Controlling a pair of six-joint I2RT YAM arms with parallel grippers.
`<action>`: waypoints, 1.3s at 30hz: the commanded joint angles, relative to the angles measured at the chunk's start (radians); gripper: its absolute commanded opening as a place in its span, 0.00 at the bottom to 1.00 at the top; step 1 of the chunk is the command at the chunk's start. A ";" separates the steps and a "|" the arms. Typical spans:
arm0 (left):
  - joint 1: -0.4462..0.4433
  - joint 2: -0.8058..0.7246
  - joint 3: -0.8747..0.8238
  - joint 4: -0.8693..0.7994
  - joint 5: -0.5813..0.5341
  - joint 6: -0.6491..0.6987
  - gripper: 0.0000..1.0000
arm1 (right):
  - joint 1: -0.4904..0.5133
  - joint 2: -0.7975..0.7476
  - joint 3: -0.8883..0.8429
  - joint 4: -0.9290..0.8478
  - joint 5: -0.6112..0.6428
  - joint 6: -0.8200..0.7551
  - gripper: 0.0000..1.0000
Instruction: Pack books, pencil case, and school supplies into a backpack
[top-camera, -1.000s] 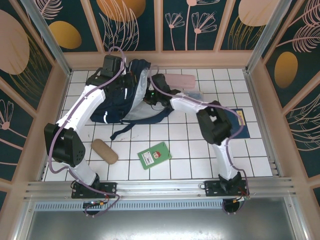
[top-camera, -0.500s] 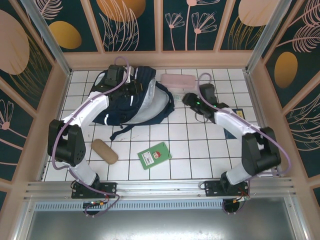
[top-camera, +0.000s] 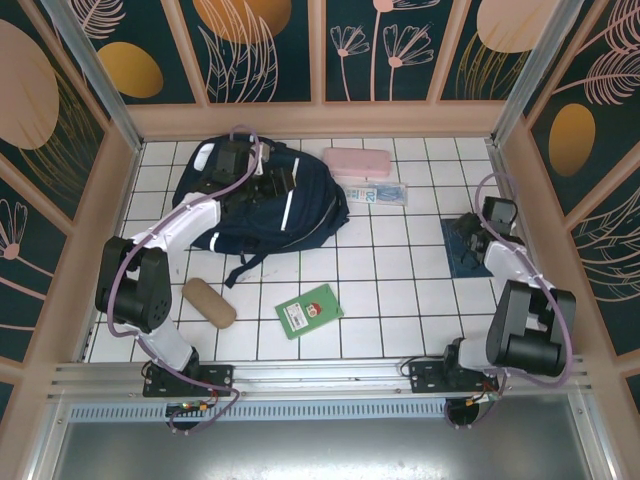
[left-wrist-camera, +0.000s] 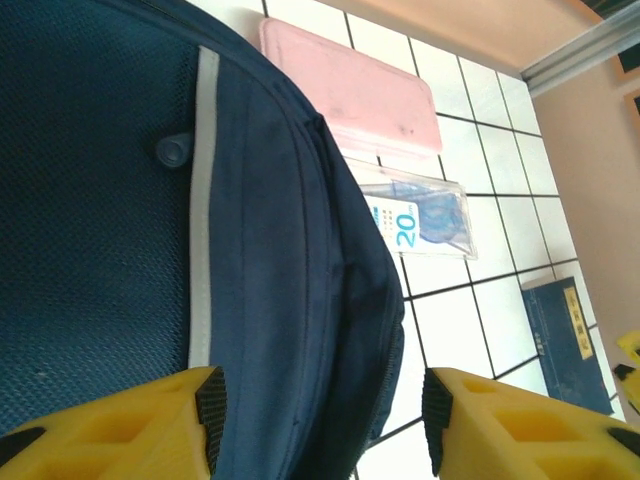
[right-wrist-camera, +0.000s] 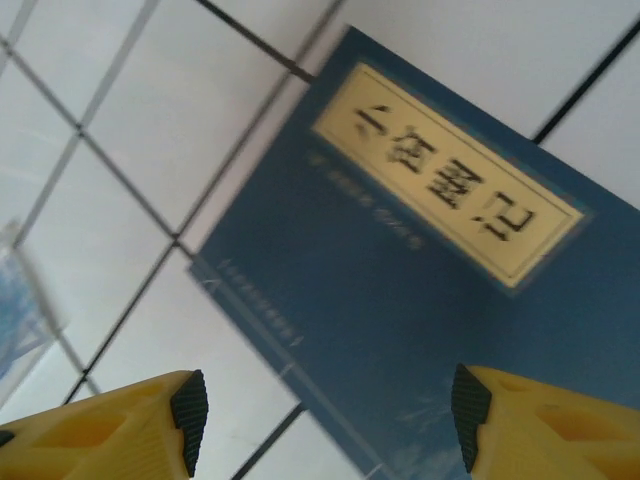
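The navy backpack (top-camera: 300, 215) lies flat at the back left, its zip edge (left-wrist-camera: 385, 330) facing right. My left gripper (top-camera: 277, 186) hovers open over its top, the fabric (left-wrist-camera: 150, 220) between and below the fingers (left-wrist-camera: 315, 420). The navy book with the yellow label (top-camera: 462, 258) lies at the right; my right gripper (top-camera: 469, 238) stands open just above it (right-wrist-camera: 400, 290), fingertips spread wide (right-wrist-camera: 320, 415). The transparent supplies packet (top-camera: 378, 193) lies beside the backpack (left-wrist-camera: 420, 215). A pink pencil case (top-camera: 355, 160) sits behind it (left-wrist-camera: 350, 95). The green book (top-camera: 310, 310) lies near the front.
A tan oblong pouch (top-camera: 208, 302) lies at the front left. The wooden walls enclose the white tiled floor (top-camera: 400, 290) on three sides; the right wall is close to my right arm. The navy book (left-wrist-camera: 565, 340) appears in the left wrist view too.
My right arm has swung from the backpack's opening across to the right, over the navy book. The backpack's pale inside no longer shows; it lies flat. The left gripper shifted slightly right.
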 joint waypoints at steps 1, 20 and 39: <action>-0.029 -0.023 -0.013 0.059 0.040 -0.045 0.56 | -0.013 0.075 -0.002 -0.005 -0.070 -0.023 0.68; -0.204 0.120 0.007 0.198 0.016 -0.182 0.57 | 0.414 0.200 -0.029 0.067 -0.236 0.260 0.67; -0.341 0.349 0.111 0.256 0.088 -0.208 0.55 | 0.471 -0.049 -0.006 -0.100 -0.014 0.178 0.66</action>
